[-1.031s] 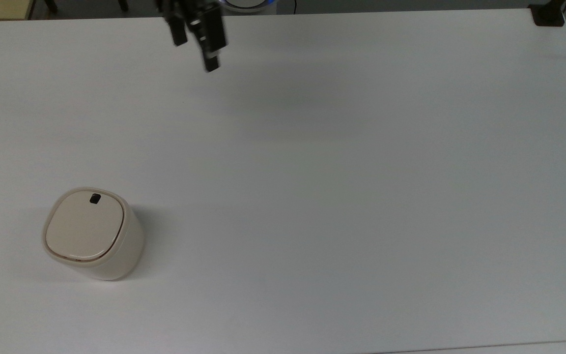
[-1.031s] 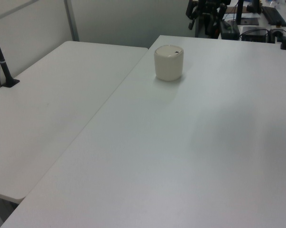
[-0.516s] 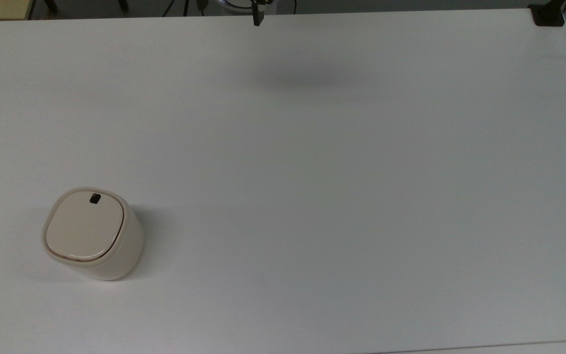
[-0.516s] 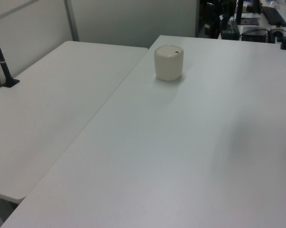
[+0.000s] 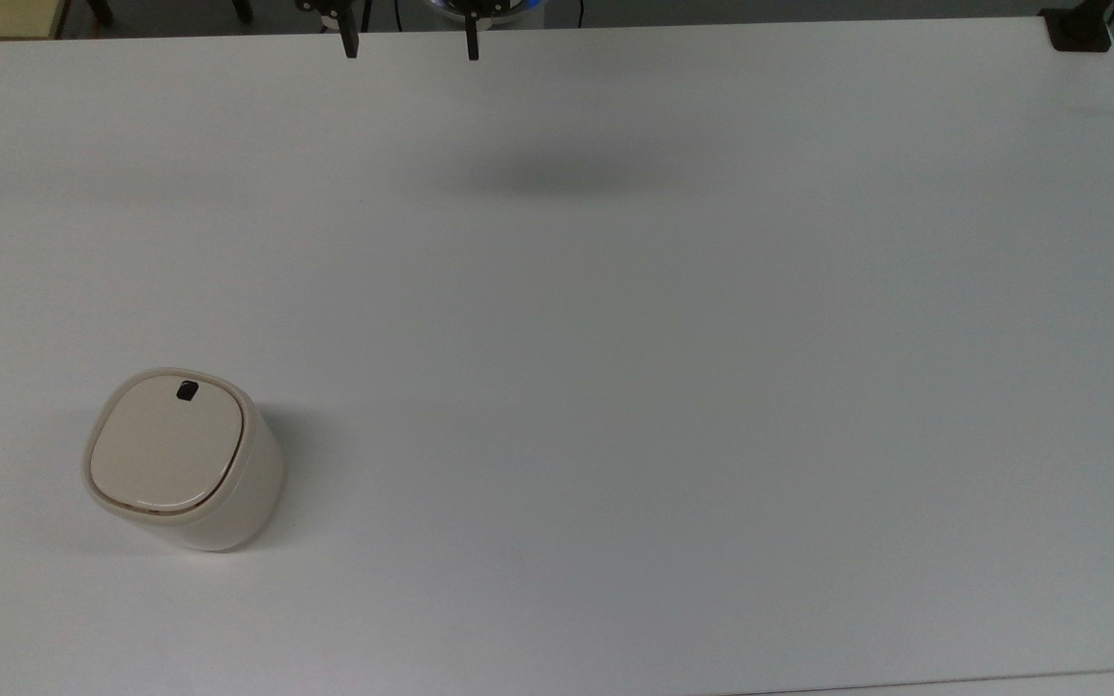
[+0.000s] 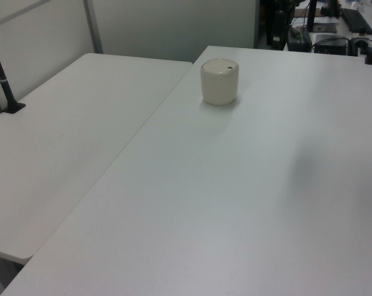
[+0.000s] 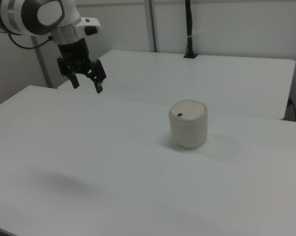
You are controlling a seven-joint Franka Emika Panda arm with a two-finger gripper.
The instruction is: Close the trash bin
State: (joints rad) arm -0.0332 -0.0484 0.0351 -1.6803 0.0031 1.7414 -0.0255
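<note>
table (image 5: 673, 387): a broad white top, bare apart from the bin; a second white table (image 6: 68, 142) butts against it on the left view's left.
arm (image 7: 35, 14): raised high over the table's far edge in the top view, hanging at the right view's upper left. a second ago its wrist stood further into the top view's frame; half a second ago just one finger tip poked in at the top edge; now two tips show there, set wide apart.
shadow (image 5: 557, 179): a soft dark patch on the table below the arm, more spread than a second ago, which fits an arm that has gone back.
trash bin (image 5: 185, 459): stands upright near the top view's lower left, at the far middle in the left view (image 6: 219, 81), right of centre in the right view (image 7: 188, 124). it has not shifted across the three moments.
lid (image 5: 168, 445): lies flat and flush in the rim, with just a thin brownish seam around it. it looks the same in all three moments.
gripper (image 7: 86, 81): fingers spread, nothing between them, well apart from the bin.
black mark (image 5: 188, 391): small dark spot near the lid's edge on the side towards the arm.
meaning: judged from the flat lid and the retreating, empty gripper, the closing looks done; the arm seems to be backing off to a rest pose, with nothing left but to stay clear of the bin.
</note>
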